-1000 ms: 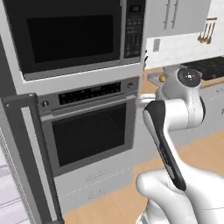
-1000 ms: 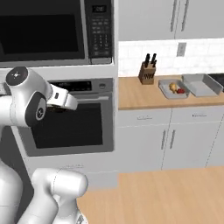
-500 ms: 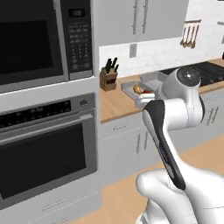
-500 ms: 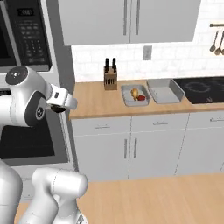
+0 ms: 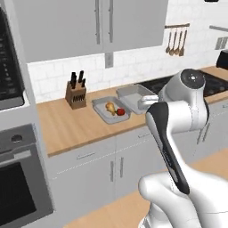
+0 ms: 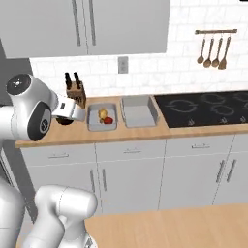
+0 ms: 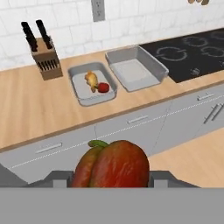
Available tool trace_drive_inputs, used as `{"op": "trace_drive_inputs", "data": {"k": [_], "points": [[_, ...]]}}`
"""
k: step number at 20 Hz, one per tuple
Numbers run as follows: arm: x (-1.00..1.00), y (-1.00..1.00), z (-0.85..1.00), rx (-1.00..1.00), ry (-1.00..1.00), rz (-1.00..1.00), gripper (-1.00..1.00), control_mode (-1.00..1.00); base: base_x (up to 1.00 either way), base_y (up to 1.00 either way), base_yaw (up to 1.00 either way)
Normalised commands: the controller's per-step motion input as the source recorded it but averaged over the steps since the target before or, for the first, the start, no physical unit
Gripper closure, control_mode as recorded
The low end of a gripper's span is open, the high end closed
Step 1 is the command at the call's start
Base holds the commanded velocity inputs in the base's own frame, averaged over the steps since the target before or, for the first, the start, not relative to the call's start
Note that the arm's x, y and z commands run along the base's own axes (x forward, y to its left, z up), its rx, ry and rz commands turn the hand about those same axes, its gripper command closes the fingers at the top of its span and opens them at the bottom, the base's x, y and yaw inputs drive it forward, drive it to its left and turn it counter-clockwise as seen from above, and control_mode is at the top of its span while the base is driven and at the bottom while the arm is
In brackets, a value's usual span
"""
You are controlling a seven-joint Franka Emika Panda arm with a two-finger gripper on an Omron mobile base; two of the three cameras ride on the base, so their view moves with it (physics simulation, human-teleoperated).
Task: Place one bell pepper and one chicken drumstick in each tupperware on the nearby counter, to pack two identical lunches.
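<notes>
the counter [image 7: 26, 109] is light-brown wood over pale grey cabinets [image 6: 131, 174]. both trays [image 7: 83, 94] [image 7: 151, 65] are light grey. the near pepper [image 7: 111, 166] is glossy red-brown with a green stem; in one tray a small red pepper [image 7: 103, 87] lies beside a golden-orange drumstick [image 7: 91, 79]. the knife block [image 7: 46, 61] is brown with black handles, the hob [image 7: 192, 50] black, the wall tiles [image 6: 145, 68] white.

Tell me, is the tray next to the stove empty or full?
Empty. The tray by the stove shows only its bare grey bottom, while the other tray holds a drumstick and a pepper.

Two rear base views, hand view, all toward counter [image 5: 67, 124].
</notes>
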Motion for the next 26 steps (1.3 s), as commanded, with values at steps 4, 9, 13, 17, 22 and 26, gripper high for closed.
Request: {"op": "trace_drive_inputs", "data": {"k": [4,9,13,17,22,26], "points": [[0.0,0.0,0.0,0.0,0.0,0.0,1.0,1.0,1.0,-1.0,0.07],[0.0,0.0,0.0,0.0,0.0,0.0,1.0,1.0,1.0,-0.97,0.18],[0.0,0.0,0.0,0.0,0.0,0.0,1.0,1.0,0.98,-0.6,0.31],[0.09,0.01,-0.17,0.01,0.06,0.09,1.0,-1.0,0.49,-0.05,0.29],[0.1,0.34,-0.78,0.0,0.18,0.3,1.0,-1.0,0.0,0.0,0.0],[0.41,0.34,-0.9,0.0,0.13,0.23,1.0,-1.0,0.0,0.0,0.0]]}}
